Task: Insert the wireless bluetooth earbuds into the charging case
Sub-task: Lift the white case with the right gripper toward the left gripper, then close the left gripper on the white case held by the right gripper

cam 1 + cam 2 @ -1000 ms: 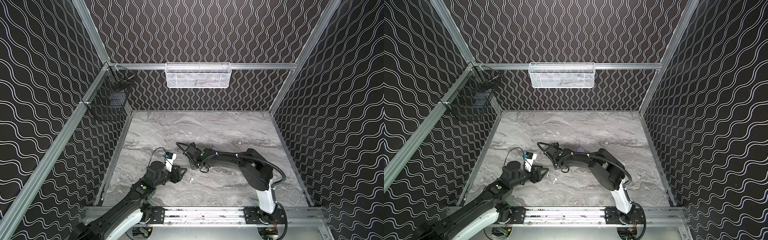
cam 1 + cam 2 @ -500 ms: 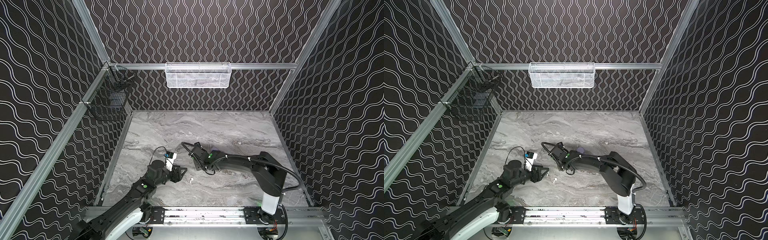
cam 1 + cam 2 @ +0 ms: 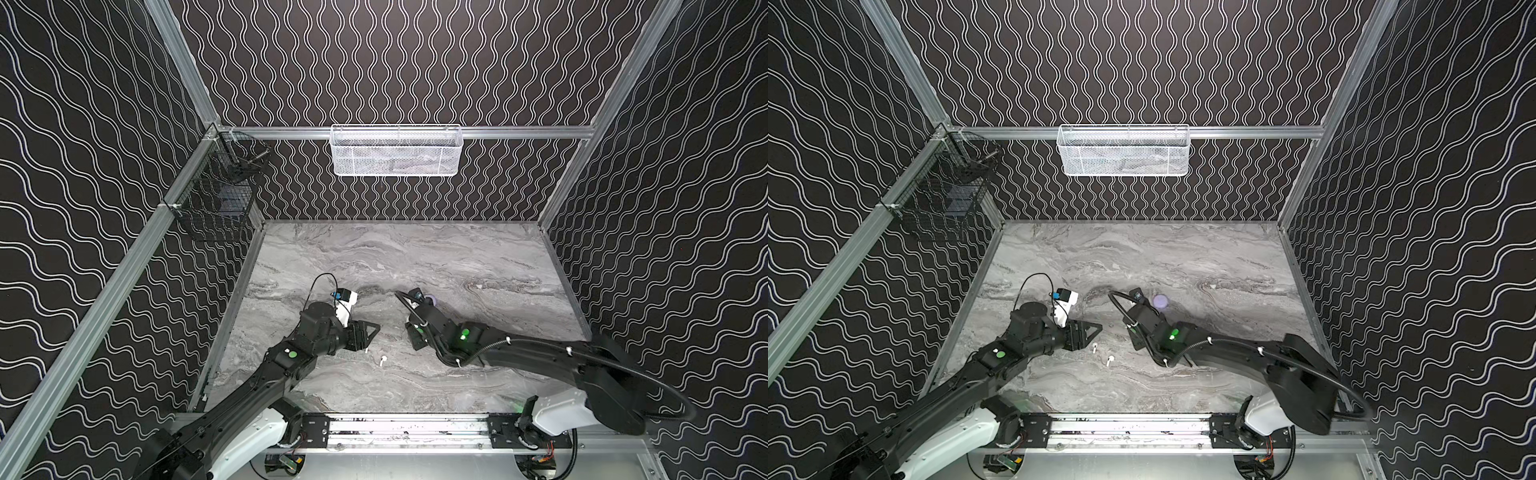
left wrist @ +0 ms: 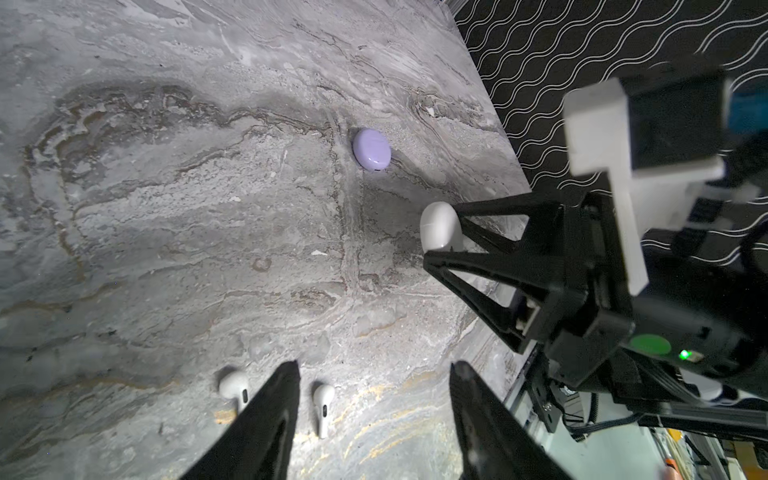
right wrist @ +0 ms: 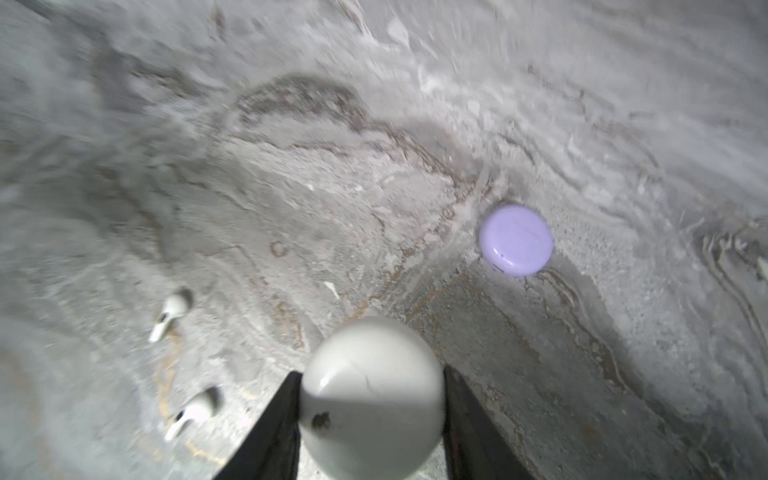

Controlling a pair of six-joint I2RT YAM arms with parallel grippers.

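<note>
Two white earbuds point(image 4: 235, 388) point(image 4: 323, 401) lie on the marble table, also seen in both top views point(image 3: 382, 360) point(image 3: 1094, 347). My left gripper point(image 4: 376, 365) hovers open just above them; one earbud lies inside the jaw span beside one finger, the other outside that finger. My right gripper point(image 5: 372, 374) is shut on a round white charging case point(image 5: 370, 399), lid closed, held a little above the table to the right of the left gripper point(image 3: 370, 334). The left wrist view shows that case point(image 4: 440, 226) between the right fingers. No lilac earbuds are in view.
A closed lilac round case point(image 5: 516, 240) point(image 3: 1160, 301) rests on the table just behind the right gripper. A white mesh basket point(image 3: 396, 149) hangs on the back wall and a black wire basket point(image 3: 216, 203) on the left wall.
The right arm has drawn back to the right, away from the left gripper, carrying the white case. The left arm has risen a little and the two earbuds have stayed put.
</note>
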